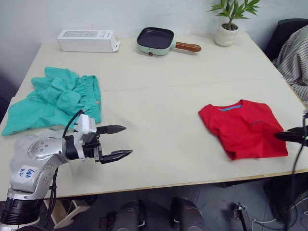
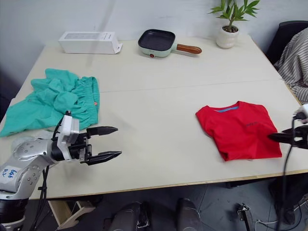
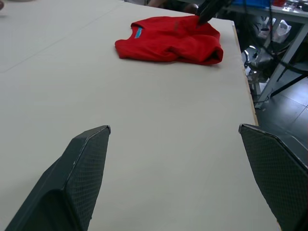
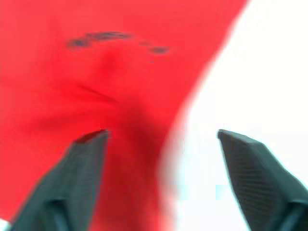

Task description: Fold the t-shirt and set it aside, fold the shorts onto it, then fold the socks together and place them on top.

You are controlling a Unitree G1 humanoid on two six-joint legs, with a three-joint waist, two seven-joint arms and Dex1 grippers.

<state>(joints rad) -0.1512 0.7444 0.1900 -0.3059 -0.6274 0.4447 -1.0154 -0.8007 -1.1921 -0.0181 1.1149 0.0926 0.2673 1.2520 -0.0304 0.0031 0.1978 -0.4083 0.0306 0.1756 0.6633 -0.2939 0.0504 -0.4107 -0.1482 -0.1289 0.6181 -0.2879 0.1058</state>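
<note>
The wide, pale beige worktop (image 1: 159,96) carries everything and is cut off at the near left and right corners. On its right near part lies the bright red short-sleeved cotton t-shirt (image 1: 243,127), folded into a rough rectangle with the blue inner neckband facing the far side; its near right corner is partly covered by the right gripper (image 1: 291,136), whose arm runs out of the picture on the right. In the right wrist view that gripper's two black fingers stand apart, one over the red cloth and one over bare worktop, though whether they touch the fabric is hard to make out in the blur. At the far left lie the teal-green fabric shorts (image 1: 53,98), crumpled in a heap, the gathered elastic waistband turned to the right with a small orange tag on it; their left edge reaches the worktop's rim. Just near of the shorts, a bit of pale grey soft knit, the socks (image 1: 26,142), shows beside the left arm, mostly hidden by it. The left gripper (image 1: 118,142) hovers over bare worktop at the near left, its jaws apart and holding nothing, pointing right toward the t-shirt. Along the far edge stand a flat white cardboard box (image 1: 86,40), a small mint-green square frying pan with a brown wooden handle (image 1: 156,41), and a small green plant in a white pot (image 1: 227,29), its leaves cut off at the top. At the far right, striped grey cloth (image 1: 293,60) hangs over a dark chair, cut off by the frame.
</note>
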